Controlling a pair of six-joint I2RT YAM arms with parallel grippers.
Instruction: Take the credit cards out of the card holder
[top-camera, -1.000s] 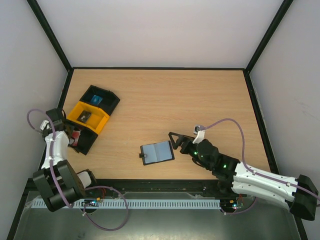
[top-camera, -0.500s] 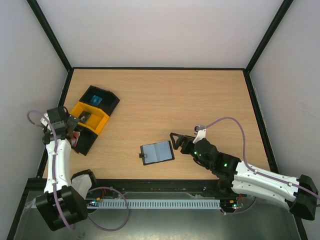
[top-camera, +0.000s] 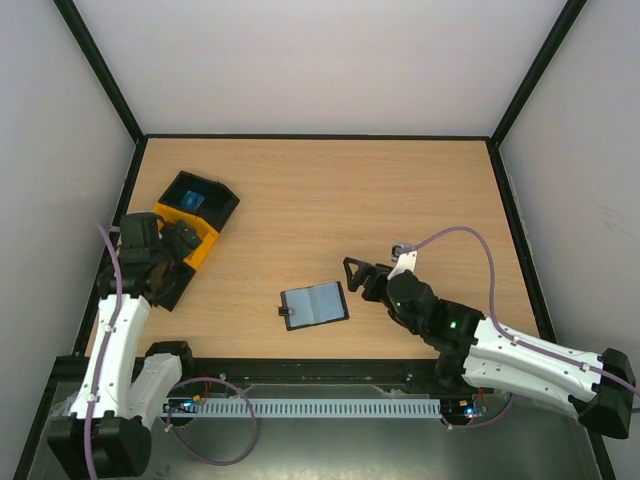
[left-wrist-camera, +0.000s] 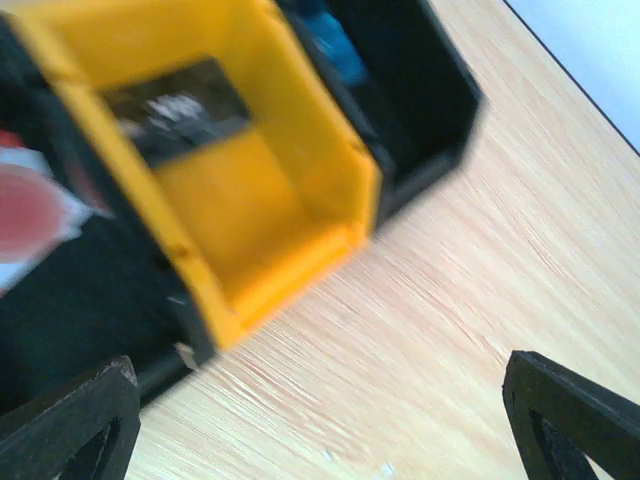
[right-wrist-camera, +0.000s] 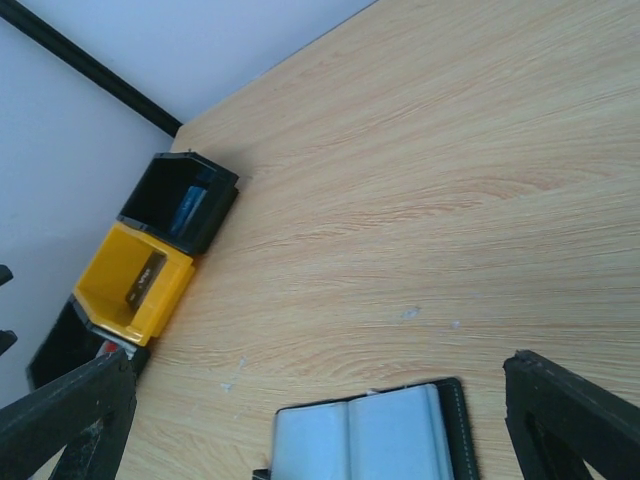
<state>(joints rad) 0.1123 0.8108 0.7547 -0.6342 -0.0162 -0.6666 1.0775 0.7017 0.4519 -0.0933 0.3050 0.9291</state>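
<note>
**Wallet lying open at centre, cards sitting in trays at left**

The wallet (top-camera: 315, 304) is lying open and flat on the counter (top-camera: 350, 190) at about 6 o'clock, showing two grey-blue inner faces with no card visible on them. The right gripper (top-camera: 352, 277) is hovering just beside it at 3 o'clock, spread wide and grasping nothing.

At 9 o'clock three trays are sitting in a row. The blue card (top-camera: 194, 199) is resting in the far black tray (left-wrist-camera: 440, 90), and the grey card (left-wrist-camera: 178, 108) is leaning in the yellow tray (left-wrist-camera: 300, 130). A blurred red shape, probably the red card (left-wrist-camera: 25, 205), is showing in the near black tray (left-wrist-camera: 80, 300). The left gripper (left-wrist-camera: 320, 400) is hanging above the yellow tray's near corner, released and empty.

The unloading is looking finished or nearly so. To do this step well, the left arm should be lifting straight up before swinging away, keeping its fingers off the tray walls. It is also worth checking the wallet's pockets, since a card tucked inside would not be showing from above.
</note>
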